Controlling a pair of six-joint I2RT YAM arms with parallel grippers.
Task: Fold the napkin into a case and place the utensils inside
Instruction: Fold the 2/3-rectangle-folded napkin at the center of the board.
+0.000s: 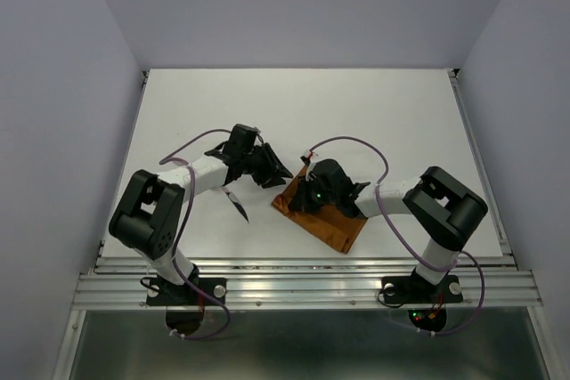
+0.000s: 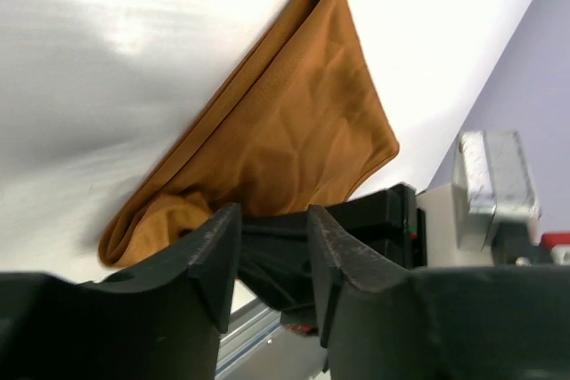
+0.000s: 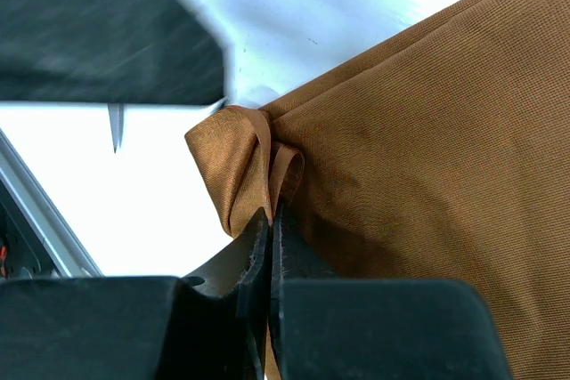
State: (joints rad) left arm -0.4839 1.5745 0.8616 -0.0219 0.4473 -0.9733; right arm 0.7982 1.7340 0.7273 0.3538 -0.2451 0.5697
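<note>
The napkin lies near the near edge of the table, a little right of its middle. It is already doubled into a layered oblong set askew to that edge. A bunched fold at its end toward the left edge of the table is pinched by the right hand. The jaws of that hand are clenched tight on the cloth, as is plainly shown in the right wrist view. The left hand is held just beside that same end, its jaws parted, and nothing is grasped between them.

One slender utensil with a dark end is seen on the table near the near edge, left of the napkin and apart from it. Whether others lie by it cannot be told.

The folding is judged to be well begun but not finished. Layers are stacked, yet a tidy slim case is not formed, and the pinched end is rumpled. An opening has to be made and held, and the utensil has to be picked up and slipped in. Nothing is seen inside the cloth, so that half of the task is judged to be wholly left.
</note>
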